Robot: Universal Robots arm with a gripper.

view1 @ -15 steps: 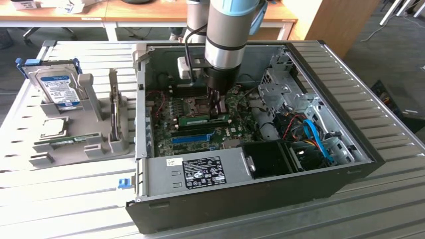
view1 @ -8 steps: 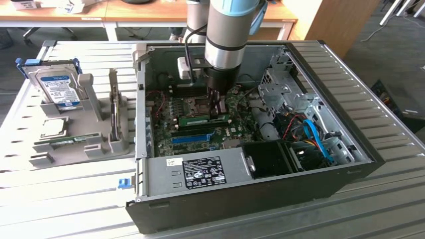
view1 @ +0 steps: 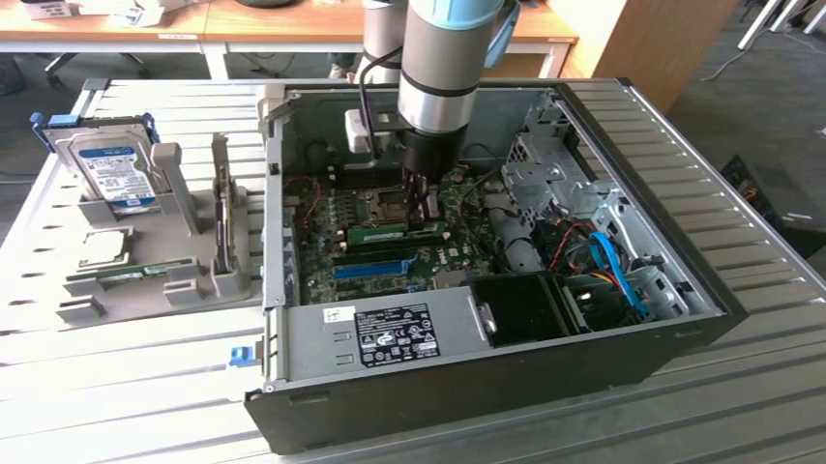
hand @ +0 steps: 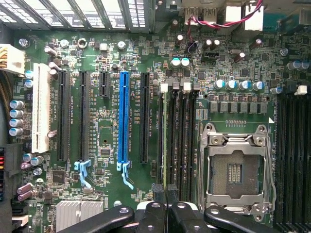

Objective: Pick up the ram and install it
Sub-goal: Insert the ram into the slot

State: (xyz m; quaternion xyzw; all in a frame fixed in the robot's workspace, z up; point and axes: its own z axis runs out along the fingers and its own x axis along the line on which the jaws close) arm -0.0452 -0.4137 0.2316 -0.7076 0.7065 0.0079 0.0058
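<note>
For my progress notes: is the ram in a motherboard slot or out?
In: the ram stands on edge in a slot, the hand shut on it. Latched or not: cannot tell.

The ram (view1: 398,232) is made of green circuit board with a slight sheen. The claw (view1: 416,220) is finished in matt black. The case (view1: 516,396) is painted matt black outside, and bare grey sheet metal is seen inside. The blue slot (hand: 123,116) is moulded in glossy plastic. The socket frame (hand: 210,165) is made of bright metal. The table (view1: 130,387) is built of pale ribbed metal.
</note>
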